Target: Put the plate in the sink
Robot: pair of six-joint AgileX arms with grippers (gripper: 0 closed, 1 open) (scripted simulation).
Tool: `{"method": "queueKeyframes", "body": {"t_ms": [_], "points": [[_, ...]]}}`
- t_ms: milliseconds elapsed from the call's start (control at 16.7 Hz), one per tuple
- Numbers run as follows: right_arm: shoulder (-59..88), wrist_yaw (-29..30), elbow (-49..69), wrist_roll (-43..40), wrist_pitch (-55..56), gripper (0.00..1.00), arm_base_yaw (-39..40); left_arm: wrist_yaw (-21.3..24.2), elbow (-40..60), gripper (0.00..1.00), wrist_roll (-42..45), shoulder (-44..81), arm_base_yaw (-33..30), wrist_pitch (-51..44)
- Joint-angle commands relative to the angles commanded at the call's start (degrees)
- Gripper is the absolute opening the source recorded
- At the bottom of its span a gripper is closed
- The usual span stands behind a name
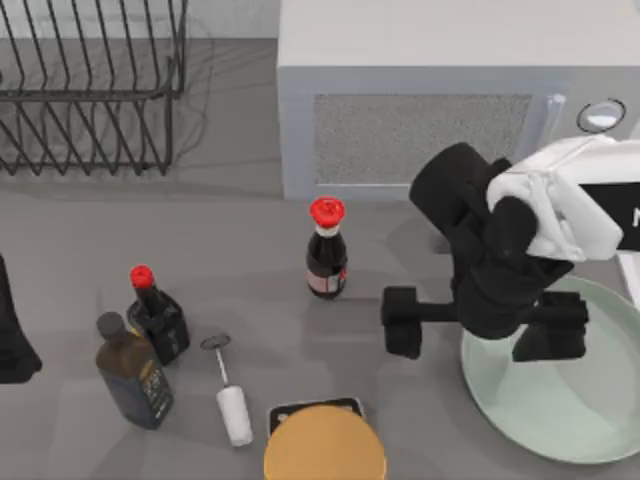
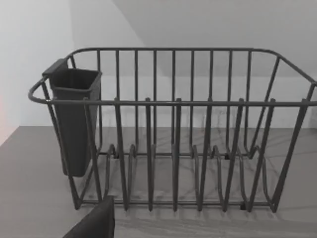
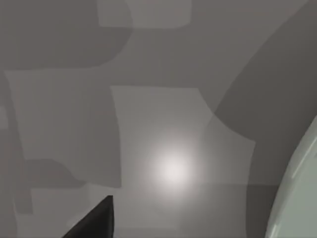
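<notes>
Hovering at the table's right, my right gripper [image 1: 480, 335] has jaws spread wide: one finger [image 1: 403, 322] sits over bare tabletop just left of the plate [image 1: 560, 410], the other over the plate's back part, so they straddle its left rim w/o gripping. Plate lies flat at the front-right corner, in front of the white microwave [image 1: 440, 95]. Left arm parked at the left edge; can't tell its gripper state. Dish rack [image 2: 173, 134] back-left. Three bottles: a red-capped one [image 1: 326, 250] stands mid-table, two at front-left; tan disc [image 1: 325, 445] at front.
</notes>
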Motion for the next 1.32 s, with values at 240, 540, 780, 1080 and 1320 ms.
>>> {"method": "queueKeyframes", "body": {"t_ms": [240,540,780,1080,1320], "points": [[0.1,0.0,-0.1,0.0,0.1,1.0,0.0,0.0,0.0,1.0,0.0,0.0,0.0,0.0],[0.1,0.0,-0.1,0.0,0.1,0.62,0.0,0.0,0.0,1.0,0.0,0.0,0.0,0.0],[0.1,0.0,-0.1,0.0,0.1,0.32,0.0,0.0,0.0,1.0,0.0,0.0,0.0,0.0],[0.1,0.0,-0.1,0.0,0.1,0.0,0.0,0.0,0.0,1.0,0.0,0.0,0.0,0.0],[0.1,0.0,-0.1,0.0,0.1,0.0,0.0,0.0,0.0,1.0,0.0,0.0,0.0,0.0]]}}
